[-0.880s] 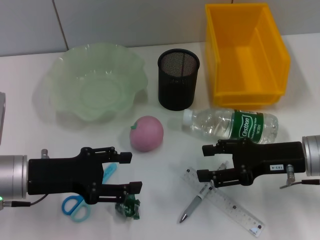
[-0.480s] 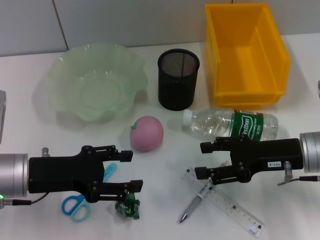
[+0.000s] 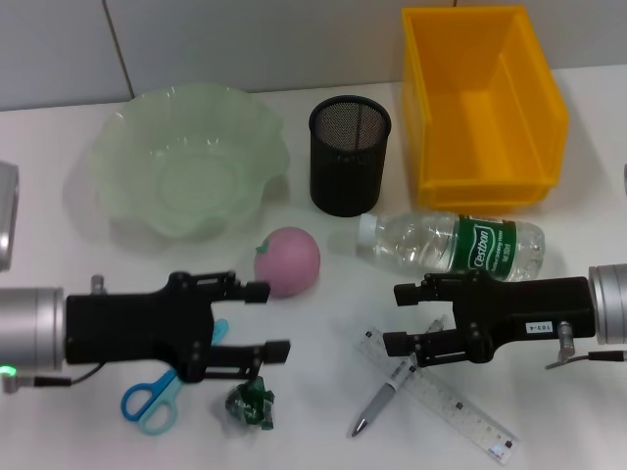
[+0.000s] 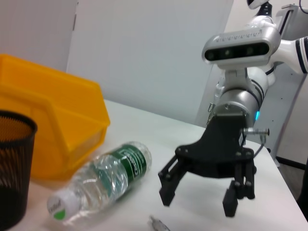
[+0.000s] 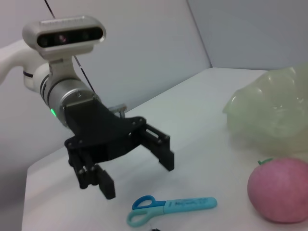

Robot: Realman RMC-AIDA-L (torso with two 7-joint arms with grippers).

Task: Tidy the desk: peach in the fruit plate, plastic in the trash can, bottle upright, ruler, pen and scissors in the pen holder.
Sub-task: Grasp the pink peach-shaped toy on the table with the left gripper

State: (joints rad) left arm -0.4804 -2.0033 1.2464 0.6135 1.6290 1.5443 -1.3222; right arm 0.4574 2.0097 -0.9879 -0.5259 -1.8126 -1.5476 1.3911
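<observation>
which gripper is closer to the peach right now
Left. The left gripper is open just in front of the peach; the right gripper is open farther off, over the pen.

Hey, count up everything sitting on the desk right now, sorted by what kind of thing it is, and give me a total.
Containers: 3 (green fruit plate, black pen holder, yellow bin)
Stationery: 3 (scissors, pen, ruler)
Fruit: 1 (peach)
Bottles: 1 (water bottle, lying on its side)
Plastic scraps: 1 (green wrapper)
Total: 9
</observation>
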